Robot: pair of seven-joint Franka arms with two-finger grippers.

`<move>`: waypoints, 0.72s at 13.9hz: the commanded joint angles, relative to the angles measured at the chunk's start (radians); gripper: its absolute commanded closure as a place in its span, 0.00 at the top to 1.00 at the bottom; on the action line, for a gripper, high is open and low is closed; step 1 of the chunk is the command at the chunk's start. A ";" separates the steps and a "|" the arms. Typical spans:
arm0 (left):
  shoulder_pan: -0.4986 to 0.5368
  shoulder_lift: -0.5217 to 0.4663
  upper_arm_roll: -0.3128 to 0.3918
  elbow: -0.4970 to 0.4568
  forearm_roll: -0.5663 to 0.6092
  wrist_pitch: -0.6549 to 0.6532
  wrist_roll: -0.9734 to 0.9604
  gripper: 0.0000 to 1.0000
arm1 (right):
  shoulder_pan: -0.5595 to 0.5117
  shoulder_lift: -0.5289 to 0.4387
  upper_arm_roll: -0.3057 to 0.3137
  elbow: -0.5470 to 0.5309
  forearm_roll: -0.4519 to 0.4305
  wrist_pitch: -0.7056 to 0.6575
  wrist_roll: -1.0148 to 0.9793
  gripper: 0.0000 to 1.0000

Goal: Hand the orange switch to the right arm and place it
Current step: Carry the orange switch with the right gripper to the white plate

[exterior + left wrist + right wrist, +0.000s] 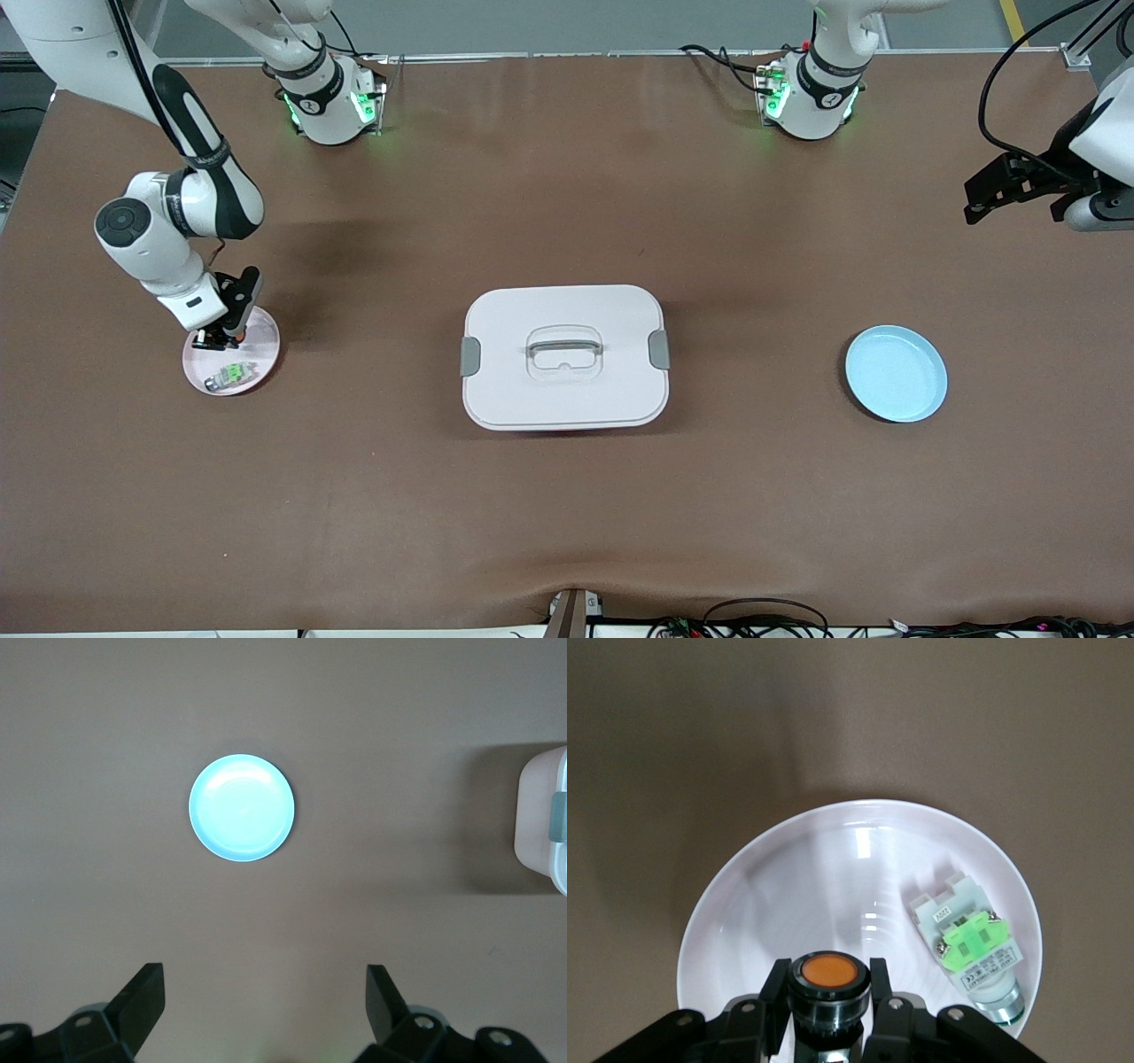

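Observation:
My right gripper (215, 339) is shut on the orange switch (239, 338), low over the pink plate (264, 347) at the right arm's end of the table. In the right wrist view the round orange cap of the switch (828, 973) points outward between the fingers (778, 979), above the plate's middle. I cannot tell whether the switch touches the plate. My left gripper (983, 199) is open and empty, raised at the left arm's end of the table. In the left wrist view its gap (266, 979) is wide over bare table.
A green-and-grey switch (232, 374) (973, 948) lies on the pink plate beside the held switch. A white lidded container (564, 356) (542, 819) sits mid-table. A blue plate (895, 373) (241, 807) lies toward the left arm's end.

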 commanded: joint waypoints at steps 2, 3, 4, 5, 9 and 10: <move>0.021 -0.023 -0.014 -0.019 -0.012 0.013 0.024 1.00 | -0.028 0.001 0.012 -0.017 -0.020 0.031 -0.010 0.16; 0.021 -0.021 -0.013 -0.019 -0.012 0.013 0.024 1.00 | -0.028 -0.001 0.012 -0.020 -0.020 0.030 -0.010 0.18; 0.021 -0.021 -0.014 -0.020 -0.012 0.013 0.024 1.00 | -0.034 -0.001 0.012 -0.023 -0.020 0.030 -0.010 0.18; 0.020 -0.020 -0.014 -0.022 -0.011 0.013 0.023 1.00 | -0.041 -0.001 0.012 -0.026 -0.020 0.030 -0.012 0.19; 0.021 -0.018 -0.014 -0.022 -0.011 0.013 0.023 1.00 | -0.042 -0.001 0.012 -0.030 -0.020 0.028 -0.010 0.25; 0.020 -0.017 -0.014 -0.023 -0.011 0.013 0.023 1.00 | -0.042 -0.001 0.012 -0.030 -0.020 0.028 -0.010 0.30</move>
